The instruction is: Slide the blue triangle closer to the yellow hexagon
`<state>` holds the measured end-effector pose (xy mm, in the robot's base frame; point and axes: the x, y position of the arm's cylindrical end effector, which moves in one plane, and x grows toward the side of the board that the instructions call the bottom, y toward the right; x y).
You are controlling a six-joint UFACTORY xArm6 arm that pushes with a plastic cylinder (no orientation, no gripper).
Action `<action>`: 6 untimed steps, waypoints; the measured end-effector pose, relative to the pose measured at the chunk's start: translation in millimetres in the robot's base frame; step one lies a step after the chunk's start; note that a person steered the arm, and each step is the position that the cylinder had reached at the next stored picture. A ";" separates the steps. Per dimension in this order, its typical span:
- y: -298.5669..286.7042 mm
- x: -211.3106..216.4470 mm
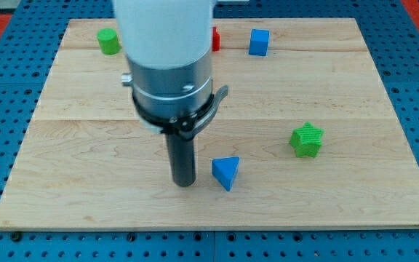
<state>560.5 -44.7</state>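
Blue triangle (pixel 225 172) sits low on the wooden board (pixel 86 204), near the view's bottom edge, pointed end facing down-left. Rod tip (pixel 183 183) is just beside the triangle, on its left side as seen, apart by a clear gap, not touching. No fingers or jaws on this arm, just a plain dark rod, so nothing opens, closes or holds.

Yellow hexagon is not visible anywhere; the arm's big white and grey body (pixel 167 65) blocks a wide strip up and left of the triangle, so it may be hidden behind that. Judgement only.

Key relation: triangle lies to the right of the tip. A push from this spot would send the triangle rightward, which only helps if the hexagon is on that side, and nothing yellow shows there.

Other blocks, placed from the triangle: green star (pixel 307 140) to the right and slightly up, blue cube (pixel 259 42) far up and right, red block (pixel 214 38) far up, mostly covered by the arm, green block (pixel 108 41) far up-left.
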 end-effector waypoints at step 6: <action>112.8 35.4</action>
<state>595.9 68.1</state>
